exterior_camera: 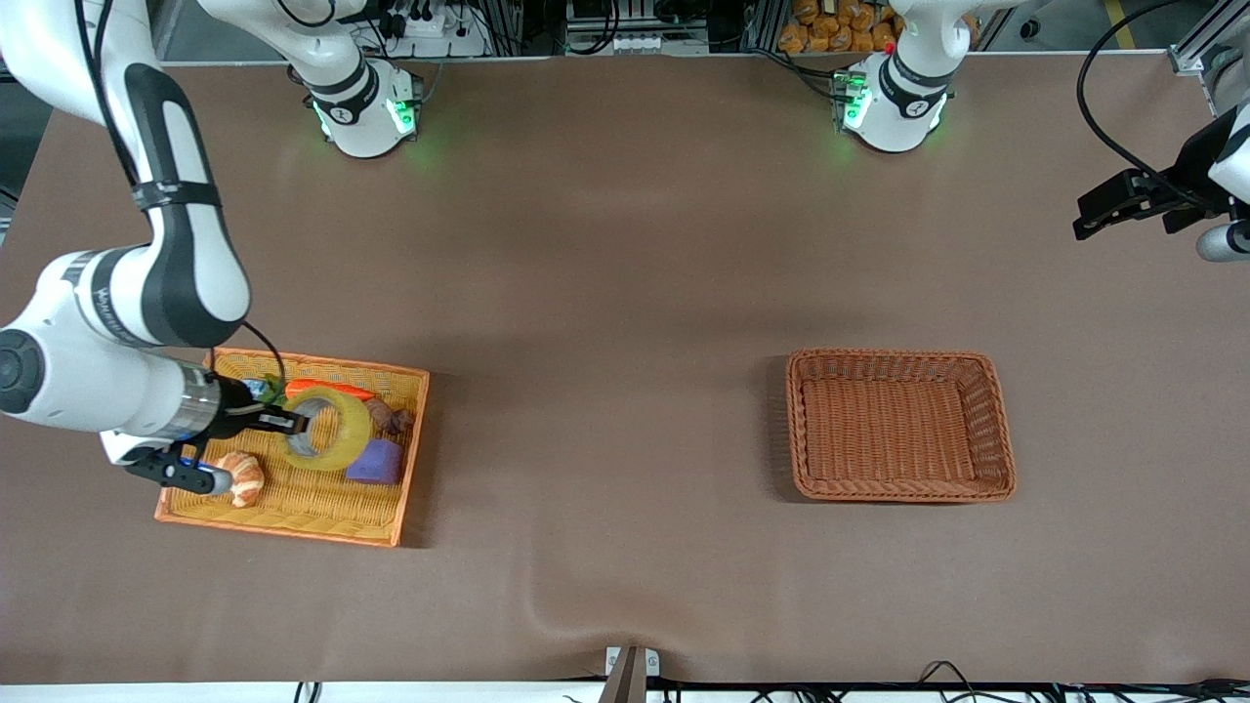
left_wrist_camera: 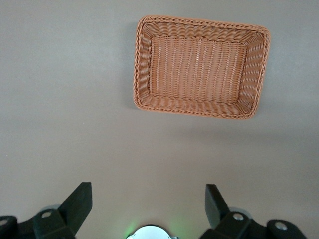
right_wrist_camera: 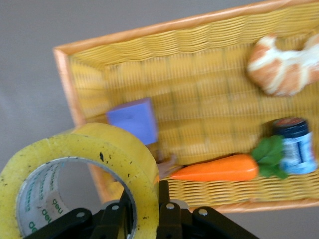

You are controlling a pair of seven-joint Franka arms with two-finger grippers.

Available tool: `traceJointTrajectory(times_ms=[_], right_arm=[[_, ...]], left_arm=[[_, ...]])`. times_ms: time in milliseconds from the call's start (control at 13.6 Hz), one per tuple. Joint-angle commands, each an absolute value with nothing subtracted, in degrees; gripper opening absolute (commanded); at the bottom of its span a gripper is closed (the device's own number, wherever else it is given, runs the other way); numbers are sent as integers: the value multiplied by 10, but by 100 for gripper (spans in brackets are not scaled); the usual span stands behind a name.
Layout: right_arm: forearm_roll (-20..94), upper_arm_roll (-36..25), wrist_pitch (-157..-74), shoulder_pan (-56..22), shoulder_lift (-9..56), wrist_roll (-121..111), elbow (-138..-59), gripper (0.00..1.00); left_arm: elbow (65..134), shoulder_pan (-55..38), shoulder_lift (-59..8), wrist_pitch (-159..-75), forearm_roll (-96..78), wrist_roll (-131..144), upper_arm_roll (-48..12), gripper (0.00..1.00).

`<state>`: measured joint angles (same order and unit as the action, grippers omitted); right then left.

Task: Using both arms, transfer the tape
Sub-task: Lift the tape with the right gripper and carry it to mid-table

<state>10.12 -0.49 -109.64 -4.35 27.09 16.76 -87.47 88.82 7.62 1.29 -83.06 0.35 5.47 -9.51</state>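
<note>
The yellowish translucent tape roll (exterior_camera: 337,430) with a grey-white core is held above the yellow basket (exterior_camera: 322,508). My right gripper (exterior_camera: 296,423) is shut on its wall, one finger inside the ring and one outside. In the right wrist view the tape (right_wrist_camera: 114,159) fills the corner nearest the camera, clamped between the fingers (right_wrist_camera: 163,196). My left gripper (exterior_camera: 1094,220) waits up in the air over the left arm's end of the table, near its edge. In the left wrist view its fingertips (left_wrist_camera: 79,199) stand wide apart and hold nothing.
The yellow basket holds a croissant (exterior_camera: 242,476), a purple cube (exterior_camera: 375,462), an orange carrot (exterior_camera: 327,390), a brown item (exterior_camera: 395,420) and a blue-capped jar (right_wrist_camera: 295,144). An empty brown wicker basket (exterior_camera: 900,488) sits toward the left arm's end, also in the left wrist view (left_wrist_camera: 199,108).
</note>
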Motion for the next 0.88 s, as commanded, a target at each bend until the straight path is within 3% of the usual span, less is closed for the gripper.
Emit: traceJointTrajectory(times_ms=[0,516,810], right_arm=[[112,21,-1086,-48,265,253,-848,0],[97,25,-1091,-141,281,387,-824,0],[20,25,-1098,-233,341,515,-781,0]], left_arm=[[891,78,15,-836,-1,46,-98,100],[890,78,15,-836,0,47,-98,100],[891,76,11,-838,-1,50,-104,100]])
